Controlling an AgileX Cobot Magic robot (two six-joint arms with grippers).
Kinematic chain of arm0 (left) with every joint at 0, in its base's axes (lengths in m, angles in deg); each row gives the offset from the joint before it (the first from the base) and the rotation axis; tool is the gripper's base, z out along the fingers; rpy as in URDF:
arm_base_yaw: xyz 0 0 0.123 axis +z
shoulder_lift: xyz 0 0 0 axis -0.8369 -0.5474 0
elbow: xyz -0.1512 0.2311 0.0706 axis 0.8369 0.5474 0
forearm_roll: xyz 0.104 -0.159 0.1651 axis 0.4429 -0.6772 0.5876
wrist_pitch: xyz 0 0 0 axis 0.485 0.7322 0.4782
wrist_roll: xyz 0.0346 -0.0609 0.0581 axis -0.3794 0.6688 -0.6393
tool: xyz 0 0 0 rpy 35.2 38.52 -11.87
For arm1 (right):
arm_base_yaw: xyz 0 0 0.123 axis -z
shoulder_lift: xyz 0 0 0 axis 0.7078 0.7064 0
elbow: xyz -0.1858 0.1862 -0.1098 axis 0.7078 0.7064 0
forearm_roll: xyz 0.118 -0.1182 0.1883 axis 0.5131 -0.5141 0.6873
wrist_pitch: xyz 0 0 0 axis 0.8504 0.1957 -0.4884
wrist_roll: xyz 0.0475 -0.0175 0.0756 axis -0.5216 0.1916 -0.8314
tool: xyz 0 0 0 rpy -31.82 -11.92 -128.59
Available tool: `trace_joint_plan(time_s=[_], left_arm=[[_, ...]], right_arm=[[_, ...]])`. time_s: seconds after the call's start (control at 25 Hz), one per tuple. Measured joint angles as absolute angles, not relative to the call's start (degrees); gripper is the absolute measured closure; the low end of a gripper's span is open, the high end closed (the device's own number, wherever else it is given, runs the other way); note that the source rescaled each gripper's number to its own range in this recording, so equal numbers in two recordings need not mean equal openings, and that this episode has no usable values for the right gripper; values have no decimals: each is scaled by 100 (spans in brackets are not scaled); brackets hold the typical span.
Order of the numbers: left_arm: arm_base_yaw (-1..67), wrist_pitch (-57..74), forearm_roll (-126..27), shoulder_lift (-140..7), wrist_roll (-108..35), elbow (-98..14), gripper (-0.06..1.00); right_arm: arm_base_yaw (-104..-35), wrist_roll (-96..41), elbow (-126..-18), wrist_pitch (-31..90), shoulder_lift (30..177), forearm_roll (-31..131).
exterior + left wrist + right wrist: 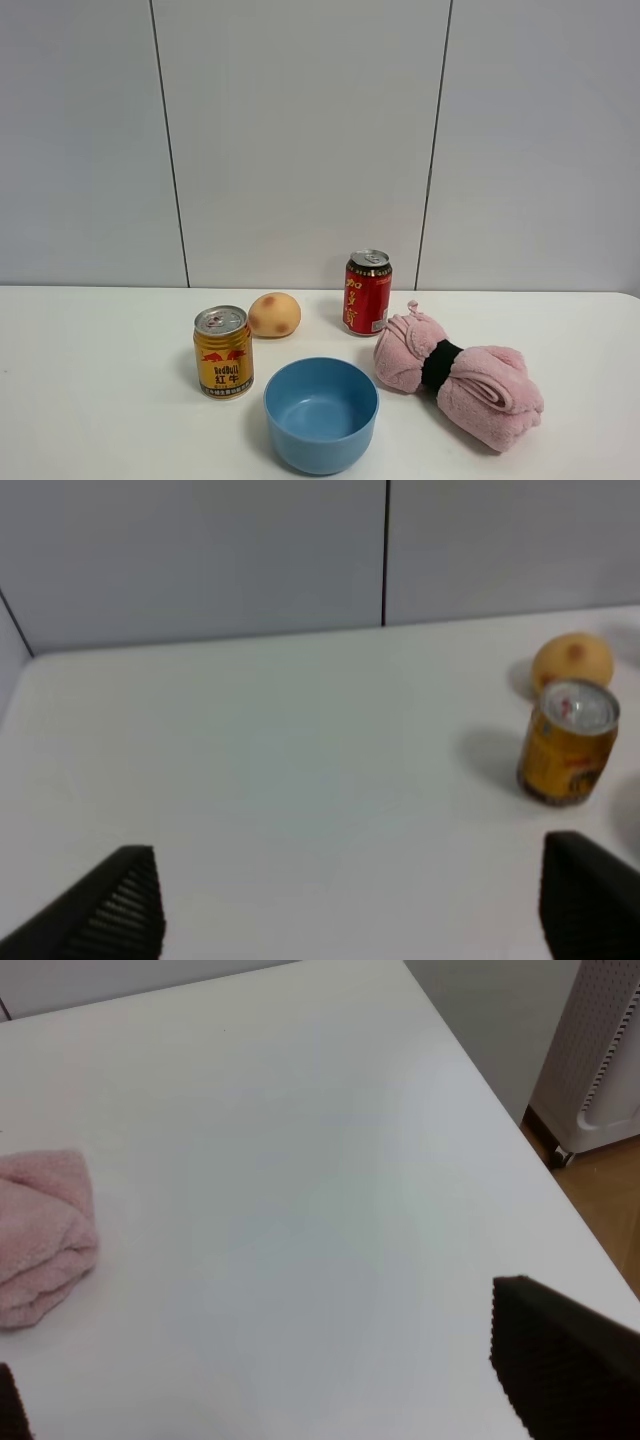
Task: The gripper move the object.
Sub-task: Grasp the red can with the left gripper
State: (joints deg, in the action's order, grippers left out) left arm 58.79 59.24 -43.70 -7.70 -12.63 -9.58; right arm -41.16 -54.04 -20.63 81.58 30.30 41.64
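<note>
The task looks to be at its very start, with nothing moved yet. The red drink can [368, 292], a metal cylinder with yellow characters, a black top band and a silver pull-tab lid, stands upright toward the back of the white worktop [100, 400]. It sits apart from everything around it and no arm is near it in the high view. In front of it is a round blue plastic bowl [321, 413]. To the can's left lies a yellowish-brown rounded lump [274, 314] that may be a potato, and beyond that stands a shorter gold Red Bull can [223, 351]. Just beside the red can on the right lies a rolled pink towel [458, 375], cinched by a black band. The left claw [350, 885] has its black ribbed jaws spread wide over bare worktop and grips nothing; its camera sees only the gold can and the lump, off to one side. The right claw [270, 1370] is likewise parted and empty, with an end of the pink towel in its view. Neither wrist camera shows the red can. The reach, the grasp, the carry and the release all appear left to do.
</note>
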Motion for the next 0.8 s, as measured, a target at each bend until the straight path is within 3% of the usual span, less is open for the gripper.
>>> trace_joint_plan(time_s=[0.4, 0.6, 0.8], left_arm=[[5879, 5407, -7472, -3933, -4357, -3747, 64], [5879, 5412, -8723, -5273, -5247, -4389, 64], [5683, 5305, -8916, -6293, -5651, -4621, 64]], right_arm=[[-4116, -5404, -2063, 8158, 3030, 4164], [-4116, -5404, -2063, 8158, 3030, 4164], [-4116, -5404, -2063, 8158, 3030, 4164]])
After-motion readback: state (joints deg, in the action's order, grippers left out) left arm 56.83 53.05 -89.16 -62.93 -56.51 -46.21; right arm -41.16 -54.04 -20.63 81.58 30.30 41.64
